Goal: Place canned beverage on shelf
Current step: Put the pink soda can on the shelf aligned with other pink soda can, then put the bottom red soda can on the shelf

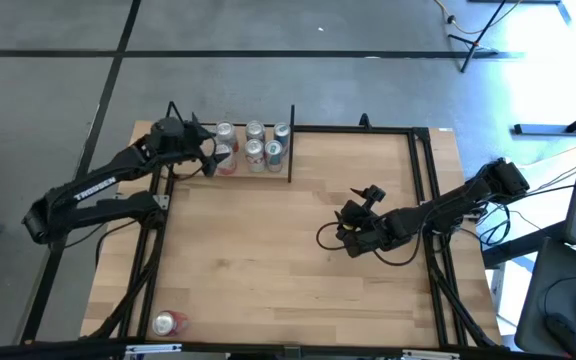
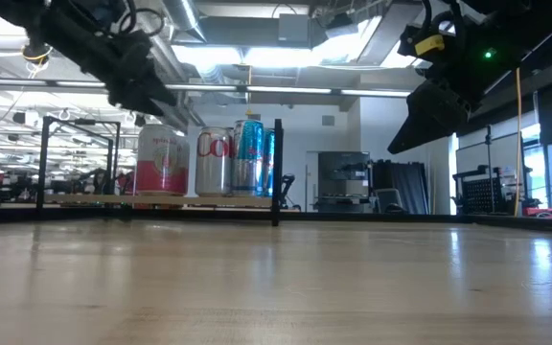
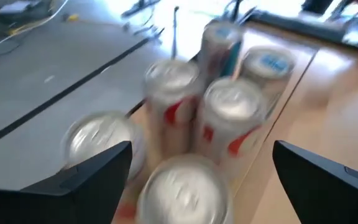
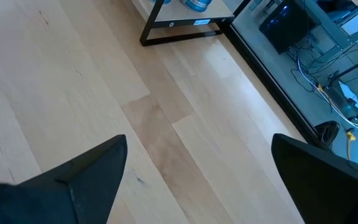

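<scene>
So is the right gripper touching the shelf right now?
Apart. The high view shows the right gripper mid-table, with bare wood between it and the shelf.

Left end effector (image 1: 208,158) and right end effector (image 1: 366,200) both hover, fingers spread.

A silver can (image 2: 215,162) reads "Co", partly hidden.

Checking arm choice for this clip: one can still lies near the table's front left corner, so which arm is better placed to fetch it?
Left, probably. The loose can lies on the left arm's side. The left gripper hovers open at the shelf; the right gripper is across the table.
</scene>
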Controlling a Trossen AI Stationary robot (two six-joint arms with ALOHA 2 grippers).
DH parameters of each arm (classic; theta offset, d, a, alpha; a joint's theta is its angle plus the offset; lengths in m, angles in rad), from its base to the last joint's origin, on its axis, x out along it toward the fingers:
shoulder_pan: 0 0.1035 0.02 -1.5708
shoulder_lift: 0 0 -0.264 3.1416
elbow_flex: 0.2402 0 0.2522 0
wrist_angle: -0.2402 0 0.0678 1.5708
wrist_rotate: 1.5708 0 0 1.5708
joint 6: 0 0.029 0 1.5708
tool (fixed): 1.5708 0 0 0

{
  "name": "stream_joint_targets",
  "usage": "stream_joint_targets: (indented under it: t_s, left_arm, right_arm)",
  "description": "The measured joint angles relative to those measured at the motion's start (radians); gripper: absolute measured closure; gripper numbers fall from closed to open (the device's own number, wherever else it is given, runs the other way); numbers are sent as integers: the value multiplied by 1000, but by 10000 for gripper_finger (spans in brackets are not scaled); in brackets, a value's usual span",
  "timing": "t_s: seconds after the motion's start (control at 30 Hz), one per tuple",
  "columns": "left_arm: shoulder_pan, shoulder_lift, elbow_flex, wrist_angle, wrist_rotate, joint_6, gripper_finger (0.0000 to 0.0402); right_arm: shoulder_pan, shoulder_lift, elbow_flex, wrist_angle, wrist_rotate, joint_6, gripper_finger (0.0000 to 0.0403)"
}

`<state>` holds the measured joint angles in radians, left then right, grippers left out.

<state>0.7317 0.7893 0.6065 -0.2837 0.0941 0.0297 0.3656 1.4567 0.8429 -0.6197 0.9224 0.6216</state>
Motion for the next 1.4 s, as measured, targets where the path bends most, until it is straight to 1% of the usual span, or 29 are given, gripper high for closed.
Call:
stream_joint_targets:
  t_s: [0.1, 0.2, 0.27, 0.3, 0.37, 0.53, 0.67, 0.77, 0.87, 0.97, 1.03, 1.13, 1.23, 1.33, 1.4]
  left_arm:
    - [-37, -47, 47, -158, -143, -9, 28]
    - [-78, -58, 108, -312, -325, -87, 28]
    - [-92, -57, 126, -406, -420, -139, 28]
    - [-94, -54, 127, -436, -453, -155, 28]
    - [-93, -45, 112, -460, -475, -169, 28]
    - [-94, 2, 59, -430, -474, -205, 28]
    - [-94, 49, 54, -395, -471, -204, 28]
    - [-94, 59, 55, -377, -418, -188, 28]
    - [-99, 48, 84, -420, -396, -180, 28]
    - [-121, 21, 146, -481, -397, -186, 28]
    - [-149, 3, 196, -533, -369, -210, 28]
    - [-219, -15, 248, -596, -248, -261, 28]
    - [-337, -15, 258, -601, -155, -333, 28]
    - [-491, 13, 258, -591, -164, -422, 28]
    - [-598, 39, 257, -578, -191, -493, 28]
  right_arm:
    - [0, 0, 0, 5, 0, 0, 20]
    - [0, 0, 0, 27, 0, -9, 20]
    - [0, 0, 0, 45, 0, -27, 20]
    - [0, 0, 0, 52, 0, -30, 20]
    - [0, 0, 0, 54, 0, -35, 20]
    - [0, 0, 0, 56, 0, -52, 20]
    - [0, 0, 0, 58, 0, -70, 20]
    - [0, 0, 0, 67, 0, -81, 20]
    - [0, 0, 0, 69, 0, -85, 20]
    - [0, 0, 0, 70, 0, -85, 20]
    - [0, 0, 0, 78, 0, -85, 20]
    - [0, 0, 0, 93, 0, -85, 20]
    - [0, 0, 0, 113, 0, -79, 20]
    - [0, 0, 0, 154, 1, -80, 20]
    - [0, 0, 0, 177, 0, -86, 20]
